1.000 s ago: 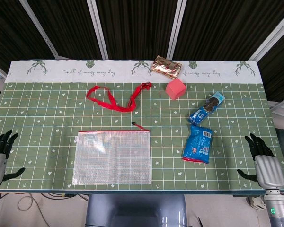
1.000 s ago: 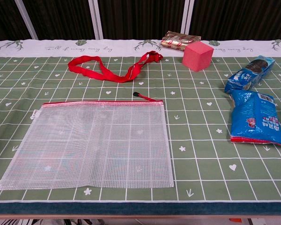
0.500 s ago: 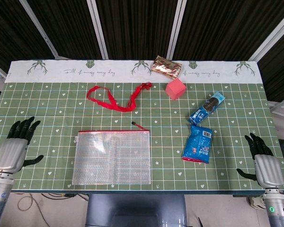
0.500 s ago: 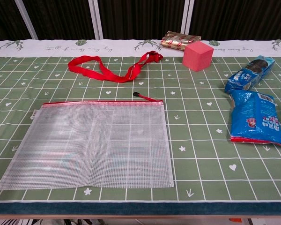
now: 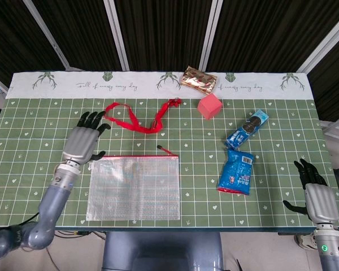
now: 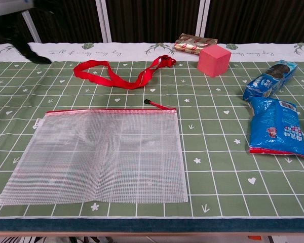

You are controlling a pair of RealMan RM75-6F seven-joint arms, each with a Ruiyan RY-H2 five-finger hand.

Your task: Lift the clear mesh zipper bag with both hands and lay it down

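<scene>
The clear mesh zipper bag with red zip edge (image 5: 134, 188) lies flat on the green checked table (image 5: 34, 130), at 7 to 8 o'clock of the table's centre, near the front edge. Through the mesh only the table's grid shows; whether anything is inside cannot be told. Its long axis runs 9 to 3 o'clock, the red zip along the far edge, and the black zip pull (image 6: 147, 102) sits at the 3 o'clock end of that edge.

The left hand (image 5: 82, 142) hovers at 10 o'clock of the bag, just beside its far left corner, fingers spread apart and holding nothing; it does not touch the bag. The right hand (image 5: 316, 194) hovers at the table's right front corner, at 3 o'clock, well apart from the bag, fingers apart and empty.

A red ribbon strap (image 5: 133, 118) lies at 12 o'clock of the bag. A blue snack pouch (image 5: 236, 173) lies closed at 3 o'clock of the bag.
</scene>
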